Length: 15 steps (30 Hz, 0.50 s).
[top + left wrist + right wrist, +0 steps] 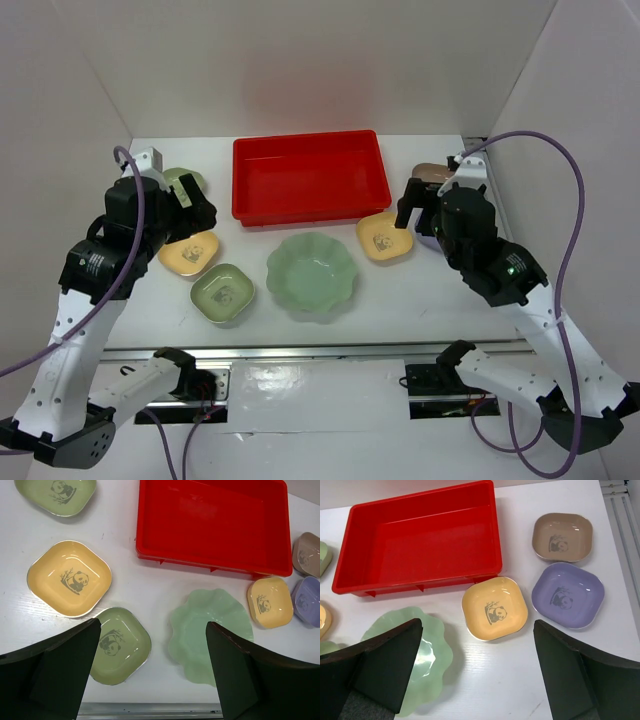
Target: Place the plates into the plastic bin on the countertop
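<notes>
The red plastic bin stands empty at the back middle of the white countertop. In front of it lies the large pale-green scalloped plate. On the left are a green plate, a yellow plate and another green plate. On the right are a yellow plate, a lavender plate and a beige plate. My left gripper hangs open and empty above the left plates. My right gripper hangs open and empty above the right yellow plate.
White walls close the table on the left, back and right. A metal rail runs along the near edge by the arm bases. Purple cables loop beside both arms.
</notes>
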Each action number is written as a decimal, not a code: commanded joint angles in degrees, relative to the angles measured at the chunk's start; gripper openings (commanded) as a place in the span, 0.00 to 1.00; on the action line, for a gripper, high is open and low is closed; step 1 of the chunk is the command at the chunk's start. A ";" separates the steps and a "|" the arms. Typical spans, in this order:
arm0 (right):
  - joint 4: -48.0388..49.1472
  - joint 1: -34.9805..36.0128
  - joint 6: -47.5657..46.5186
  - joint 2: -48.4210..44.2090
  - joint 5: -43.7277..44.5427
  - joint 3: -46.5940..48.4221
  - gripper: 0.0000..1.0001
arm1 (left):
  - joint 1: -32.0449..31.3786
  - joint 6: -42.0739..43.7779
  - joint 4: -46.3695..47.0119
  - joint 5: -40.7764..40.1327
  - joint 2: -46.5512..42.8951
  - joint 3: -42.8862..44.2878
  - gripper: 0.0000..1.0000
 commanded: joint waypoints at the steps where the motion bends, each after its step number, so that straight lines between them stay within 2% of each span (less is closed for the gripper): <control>1: 0.95 0.53 0.48 -0.53 2.32 -0.41 0.99 | -0.16 1.11 1.61 0.66 -0.19 0.61 1.00; 7: 2.96 1.05 -1.19 -1.14 0.39 -1.81 0.99 | -0.16 1.11 1.61 0.66 -0.19 0.08 1.00; 10: 3.49 1.05 -1.80 1.92 -2.77 -2.87 0.99 | -0.16 1.11 1.61 2.06 -0.19 0.08 1.00; 15: 14.54 1.58 -2.60 9.99 -16.56 -10.23 0.99 | -0.16 1.64 3.63 3.47 -1.33 -1.24 1.00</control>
